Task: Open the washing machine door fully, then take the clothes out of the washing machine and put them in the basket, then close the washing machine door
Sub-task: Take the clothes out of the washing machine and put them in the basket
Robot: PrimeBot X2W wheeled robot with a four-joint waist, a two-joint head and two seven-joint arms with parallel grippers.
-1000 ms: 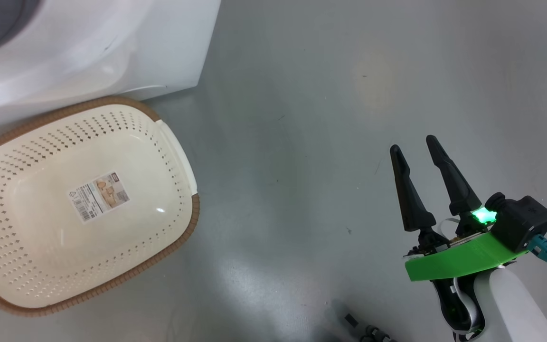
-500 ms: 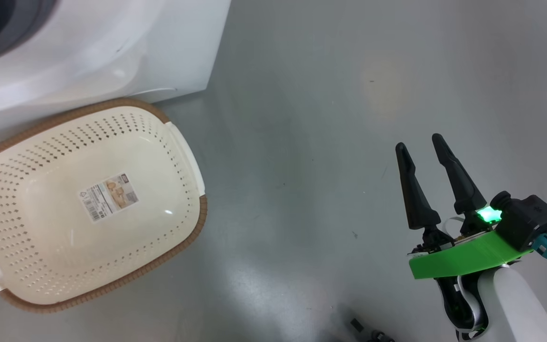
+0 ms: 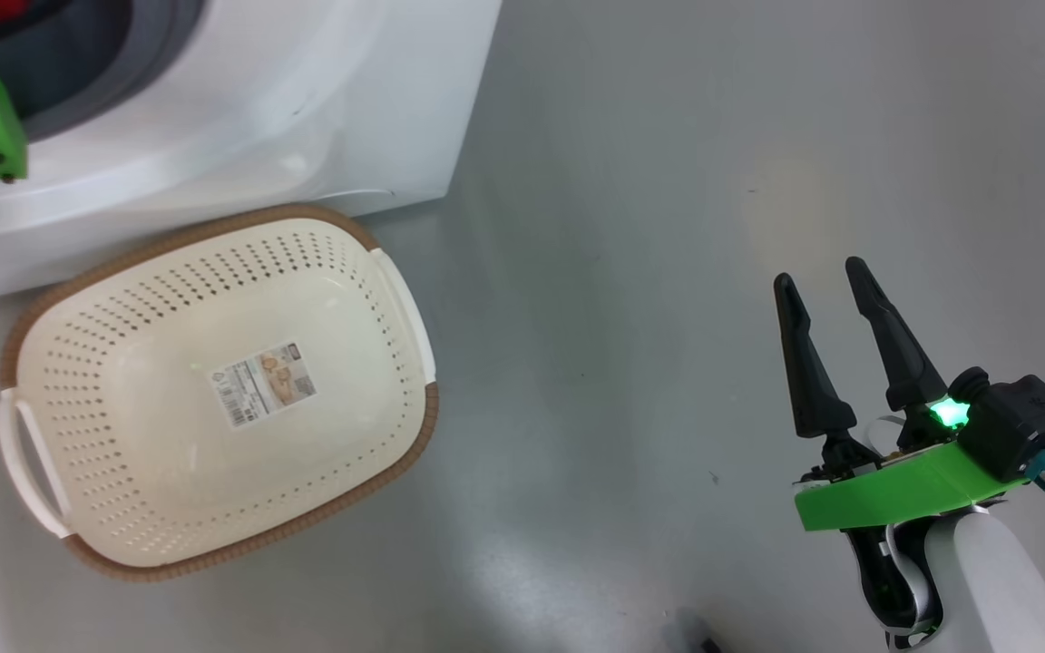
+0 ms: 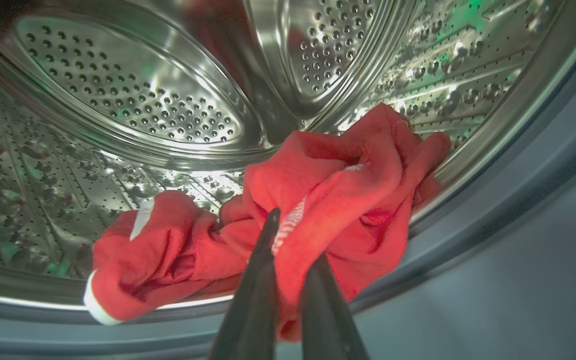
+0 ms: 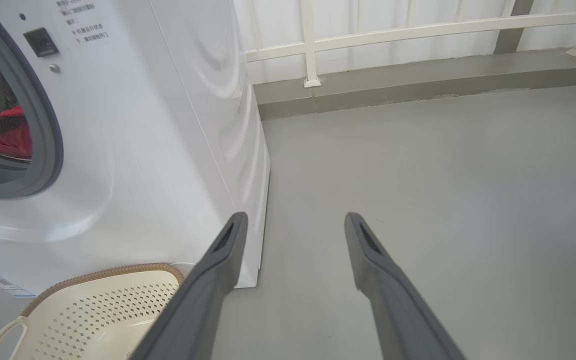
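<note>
While the left gripper reaches into the washing machine, its two dark fingers are closed tight on a fold of the clothes, pinching the red fabric beside a white-striped edge. The garment lies bunched at the front of the steel drum. Part of it hangs over the drum's lip toward the grey rubber seal, and a white-trimmed end lies at the lower left of the left wrist view. The right gripper hovers over the grey floor, well apart from the machine, its jaws spread wide and holding nothing. The basket sits on the floor just in front of the machine's lower corner; whether they touch I cannot tell. A paper label lies on the basket's bottom.
</note>
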